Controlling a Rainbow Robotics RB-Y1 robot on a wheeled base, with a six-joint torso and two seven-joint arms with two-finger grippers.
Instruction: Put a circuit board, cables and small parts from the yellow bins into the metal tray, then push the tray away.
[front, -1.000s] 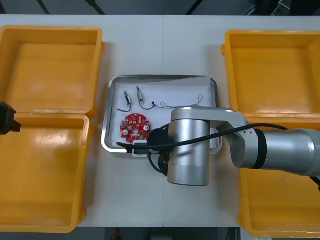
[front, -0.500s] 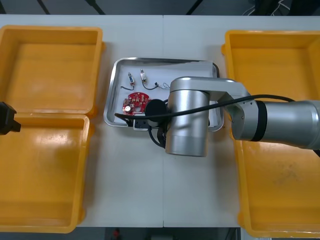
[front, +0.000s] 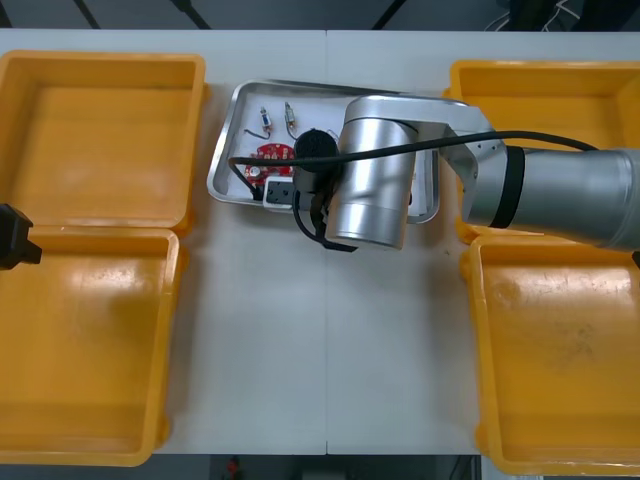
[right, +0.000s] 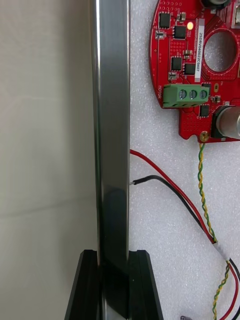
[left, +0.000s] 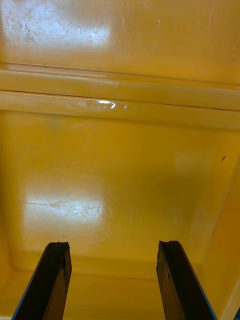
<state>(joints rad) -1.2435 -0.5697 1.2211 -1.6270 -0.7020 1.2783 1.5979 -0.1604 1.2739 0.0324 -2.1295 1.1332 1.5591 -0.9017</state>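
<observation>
the right gripper (right: 114, 257) has its fingers (right: 87, 280) clenched on the near rim of the metal tray (right: 112, 125), one finger outside the wall and one inside. the rim's long axis runs straight out from between the fingers. in the front view that rim lies across the table (front: 320, 330), left to right, so the tray's body sits wholly on the far side of the grip, in line with a push away from the robot.

the grip looks left of the tray's middle, so a straight push may swing the tray.

the tray is far up the table between the far bins, holding the circuit board (right: 195, 70), cables (right: 170, 195) and small metal parts (front: 266, 120). loading appears done, and only the push seems left.

the left gripper (left: 114, 260) hangs with fingers released over a yellow bin (left: 120, 165) at the table's left side, well apart from the tray.
</observation>
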